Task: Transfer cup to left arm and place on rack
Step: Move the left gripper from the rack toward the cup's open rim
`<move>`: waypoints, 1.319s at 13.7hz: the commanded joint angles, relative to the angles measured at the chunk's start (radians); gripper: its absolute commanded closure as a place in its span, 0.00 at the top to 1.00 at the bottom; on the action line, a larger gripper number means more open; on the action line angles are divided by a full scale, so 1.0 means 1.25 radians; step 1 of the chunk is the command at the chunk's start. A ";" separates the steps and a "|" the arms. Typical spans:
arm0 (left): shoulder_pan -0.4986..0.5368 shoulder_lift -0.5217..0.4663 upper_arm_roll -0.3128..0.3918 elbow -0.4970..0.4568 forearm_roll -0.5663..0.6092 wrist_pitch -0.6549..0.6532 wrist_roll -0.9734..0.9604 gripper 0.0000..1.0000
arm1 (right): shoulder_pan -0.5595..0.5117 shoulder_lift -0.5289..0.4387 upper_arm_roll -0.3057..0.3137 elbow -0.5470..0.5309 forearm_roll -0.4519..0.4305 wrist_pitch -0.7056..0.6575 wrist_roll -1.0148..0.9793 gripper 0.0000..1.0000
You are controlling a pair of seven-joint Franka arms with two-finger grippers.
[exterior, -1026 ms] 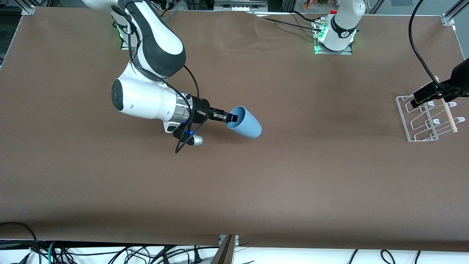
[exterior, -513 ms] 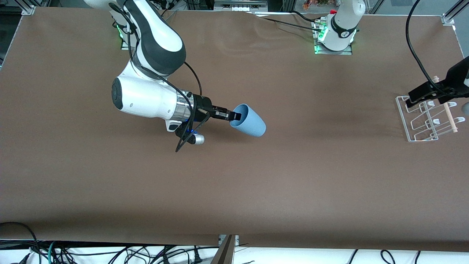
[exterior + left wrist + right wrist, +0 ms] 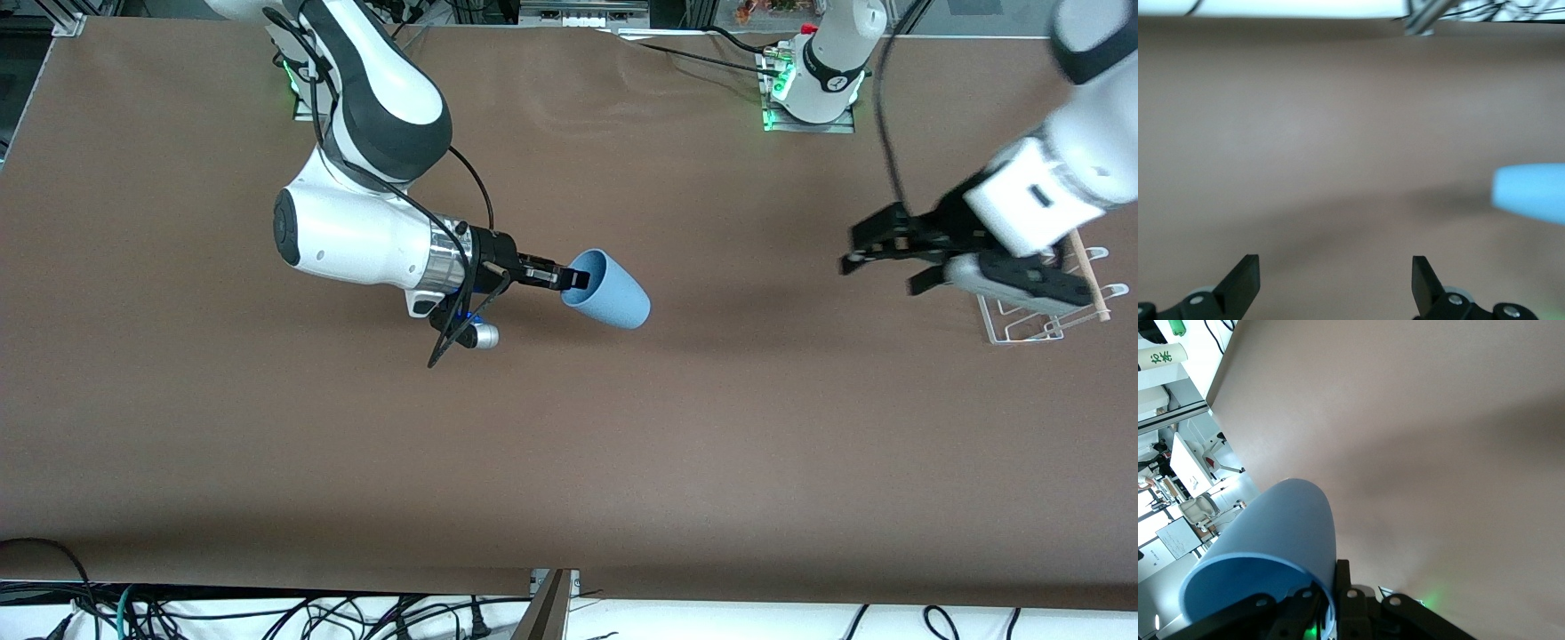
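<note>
Handover has not yet happened: the right claw (image 3: 573, 280) pinches the rim of the cup (image 3: 609, 290), holding it over mid-desk (image 3: 569, 444), while the left claw (image 3: 876, 267), fingers spread, hangs beside the rack (image 3: 1049, 320), well apart from it.

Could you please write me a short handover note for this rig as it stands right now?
Right tool: shut on the rim of the cup, holding it on its side above the middle of the table, base pointing toward the left arm's end.
Left tool: open, empty, over the table beside the rack, pointing mostly down.
Rack: on the table at the left arm's end, no cup on it.
Done: cup picked up by the right arm.
Left: close the gap, left tool takes the cup, right tool releases, cup goes on the rack.
</note>
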 commanded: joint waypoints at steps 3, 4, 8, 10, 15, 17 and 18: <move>-0.086 0.052 -0.027 -0.018 0.052 0.202 0.155 1.00 | 0.002 0.007 0.003 0.015 0.017 0.002 0.004 0.00; -0.106 0.051 -0.030 -0.051 0.102 0.261 0.176 1.00 | 0.007 0.010 0.004 0.015 0.017 0.004 0.004 0.00; -0.146 0.017 -0.044 -0.227 0.225 0.476 0.190 1.00 | 0.007 0.007 0.004 0.015 0.017 0.004 0.001 0.00; -0.144 -0.022 -0.046 -0.319 0.225 0.552 0.237 1.00 | 0.007 0.007 0.004 0.015 0.017 0.002 -0.002 0.00; -0.148 -0.072 -0.053 -0.382 0.225 0.566 0.330 1.00 | 0.006 0.007 0.003 0.015 0.017 0.002 -0.007 0.00; -0.146 -0.072 -0.090 -0.387 0.252 0.571 0.333 1.00 | 0.001 0.007 0.003 0.015 0.016 0.001 -0.013 0.00; -0.147 -0.073 -0.096 -0.389 0.309 0.575 0.333 1.00 | 0.000 0.007 0.003 0.016 0.017 0.001 -0.014 0.00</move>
